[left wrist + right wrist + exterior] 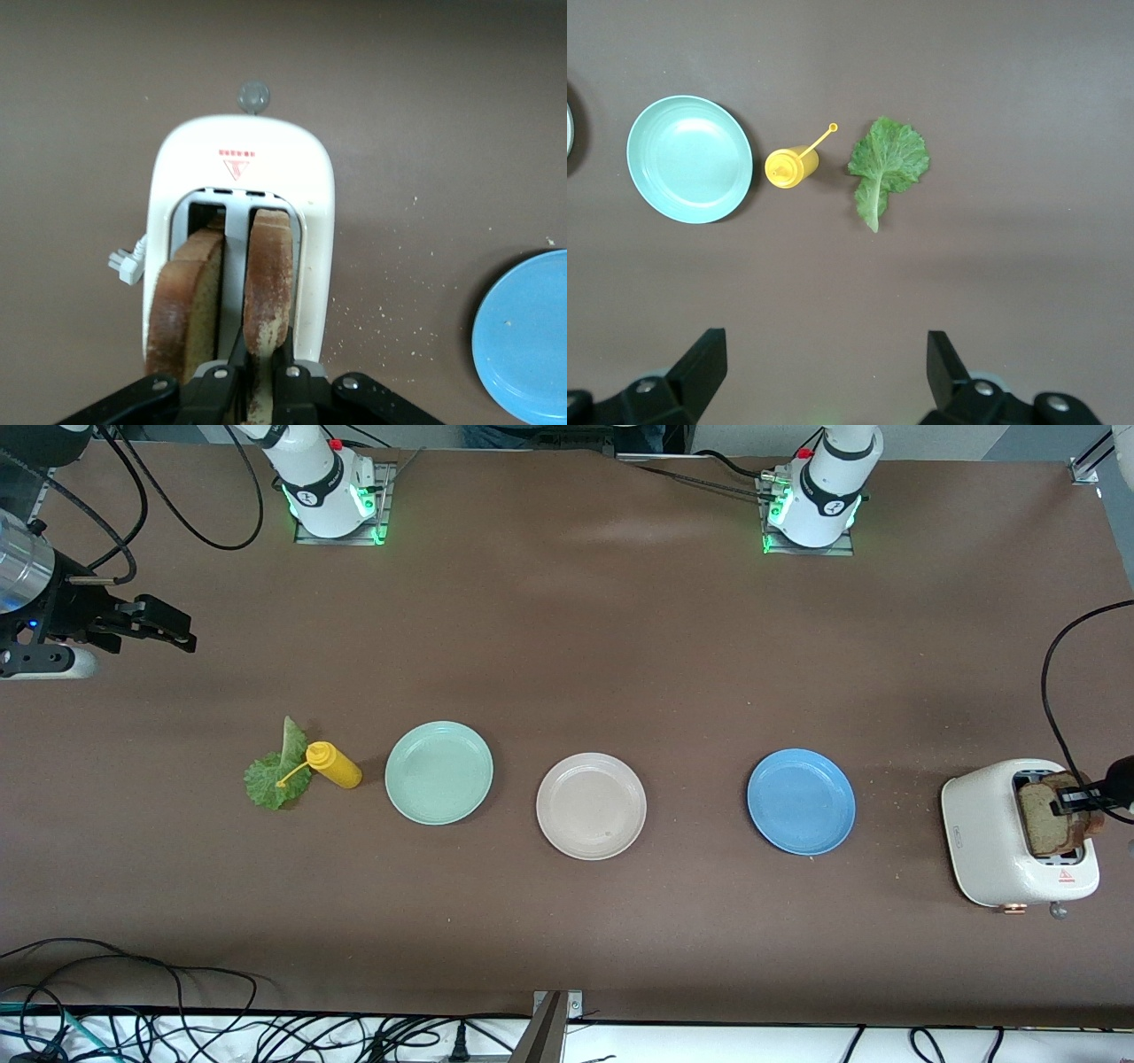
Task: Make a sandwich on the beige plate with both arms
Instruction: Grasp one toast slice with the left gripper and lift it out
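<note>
Two brown toast slices stand in a white toaster (992,841) at the left arm's end of the table. My left gripper (263,376) is over the toaster (239,168), shut on the edge of one slice (268,274); the other slice (190,301) stands free in the slot beside it. In the front view the left gripper (1076,797) pinches that toast (1041,815). The beige plate (591,806) lies bare at mid-table. A green lettuce leaf (270,779) (886,164) lies flat toward the right arm's end. My right gripper (182,631) (827,350) hangs open and holds nothing, over bare table at that end.
A yellow squeeze bottle (335,764) (790,166) lies beside the lettuce. A mint-green plate (438,772) (689,159) sits between bottle and beige plate. A blue plate (801,802) (527,336) lies between beige plate and toaster. Crumbs dot the table near the toaster.
</note>
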You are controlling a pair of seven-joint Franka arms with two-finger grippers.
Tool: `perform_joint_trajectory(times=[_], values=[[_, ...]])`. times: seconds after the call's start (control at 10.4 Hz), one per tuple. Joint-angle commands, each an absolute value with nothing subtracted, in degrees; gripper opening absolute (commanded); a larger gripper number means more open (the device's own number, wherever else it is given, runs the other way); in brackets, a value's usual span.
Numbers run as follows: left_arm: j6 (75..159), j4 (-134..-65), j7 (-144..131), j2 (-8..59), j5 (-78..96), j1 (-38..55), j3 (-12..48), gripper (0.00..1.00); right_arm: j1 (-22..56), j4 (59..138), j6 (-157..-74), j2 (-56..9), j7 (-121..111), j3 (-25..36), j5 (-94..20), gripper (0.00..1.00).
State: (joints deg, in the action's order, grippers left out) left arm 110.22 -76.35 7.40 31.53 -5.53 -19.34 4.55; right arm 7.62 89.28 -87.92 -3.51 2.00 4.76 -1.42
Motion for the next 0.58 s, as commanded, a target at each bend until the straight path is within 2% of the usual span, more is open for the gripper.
perform_joint_trajectory(times=[0.0,0.19,0.48], values=[[109.34,-71.64,9.41,30.60,-4.49,-19.60,4.66,0.00,7.56,88.68,-87.89,-3.69,1.58,4.92,-2.29,1.00],[108.99,-71.46,7.48,28.84,-4.13,-18.90,5.62,0.00,7.56,88.77,-87.80,-3.60,1.58,5.01,-2.37,1.00],[108.28,-70.32,-7.93,28.48,-4.13,-18.46,13.41,0.00,7.65,88.68,-87.80,-3.60,1.50,4.92,-2.55,1.00]])
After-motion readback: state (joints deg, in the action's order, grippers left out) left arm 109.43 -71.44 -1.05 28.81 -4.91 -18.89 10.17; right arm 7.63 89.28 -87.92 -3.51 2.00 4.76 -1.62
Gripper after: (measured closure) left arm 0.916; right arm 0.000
